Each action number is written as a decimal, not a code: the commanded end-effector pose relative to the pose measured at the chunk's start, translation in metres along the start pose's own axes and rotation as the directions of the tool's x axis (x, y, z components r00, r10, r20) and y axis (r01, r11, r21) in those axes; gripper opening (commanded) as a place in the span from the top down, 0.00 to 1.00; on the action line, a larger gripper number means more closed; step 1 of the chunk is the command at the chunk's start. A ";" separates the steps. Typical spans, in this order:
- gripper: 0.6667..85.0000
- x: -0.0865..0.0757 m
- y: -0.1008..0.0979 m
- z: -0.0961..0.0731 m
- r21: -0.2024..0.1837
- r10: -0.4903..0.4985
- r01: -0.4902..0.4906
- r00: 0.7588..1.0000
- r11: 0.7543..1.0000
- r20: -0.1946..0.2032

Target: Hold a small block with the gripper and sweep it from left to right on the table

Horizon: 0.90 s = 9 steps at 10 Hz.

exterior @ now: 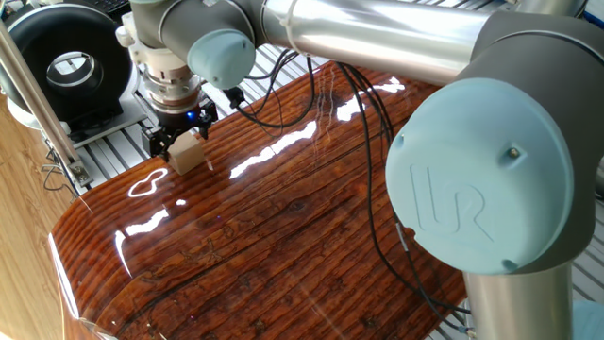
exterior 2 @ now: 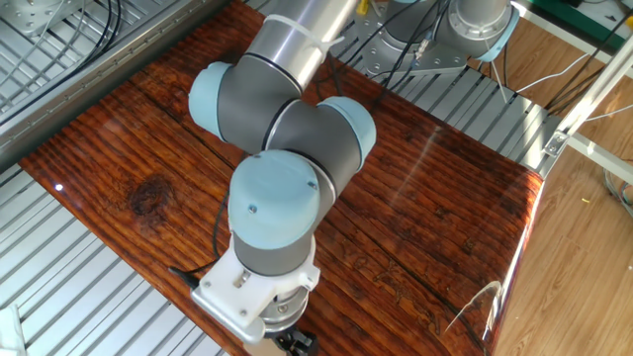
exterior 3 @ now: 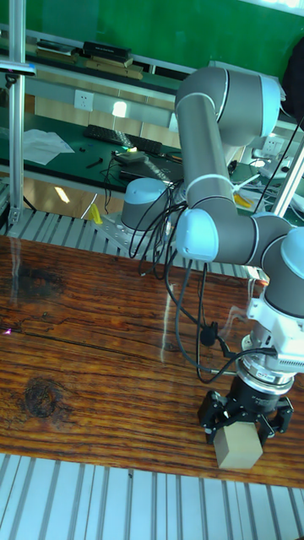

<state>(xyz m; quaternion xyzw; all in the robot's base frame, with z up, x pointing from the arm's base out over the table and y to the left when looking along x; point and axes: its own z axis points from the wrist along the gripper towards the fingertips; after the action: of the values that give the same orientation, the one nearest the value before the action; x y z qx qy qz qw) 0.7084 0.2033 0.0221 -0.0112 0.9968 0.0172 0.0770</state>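
Observation:
The small block (exterior: 187,151) is a light-tan wooden cube, under the black fingers of my gripper (exterior: 183,144) at the far left edge of the glossy reddish-brown table (exterior: 283,236). In the tall fixed view the small block (exterior 3: 237,448) rests on the table (exterior 3: 93,371) near its front edge, with the gripper (exterior 3: 245,426) wide open above it. In the other fixed view the arm's wrist hides part of the block; only a bit of it and of the gripper (exterior 2: 295,341) shows at the bottom edge over the table (exterior 2: 158,148).
Silver slatted aluminium (exterior: 109,151) surrounds the board. A black round device (exterior: 61,66) stands behind the gripper. Black cables (exterior: 368,189) hang from the arm over the table. The big arm joint (exterior: 486,189) fills the right foreground.

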 end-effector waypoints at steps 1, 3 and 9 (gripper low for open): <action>0.00 -0.007 0.008 -0.005 -0.047 0.046 -0.046 0.999 0.998 0.018; 0.02 -0.009 0.016 -0.020 -0.086 0.083 -0.082 0.997 0.993 0.001; 0.43 -0.034 0.002 -0.053 -0.108 0.203 -0.202 0.979 0.973 -0.004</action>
<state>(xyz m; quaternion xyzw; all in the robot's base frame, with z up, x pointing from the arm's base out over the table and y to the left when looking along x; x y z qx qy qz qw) 0.7251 0.2072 0.0643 0.0483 0.9937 0.0641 0.0785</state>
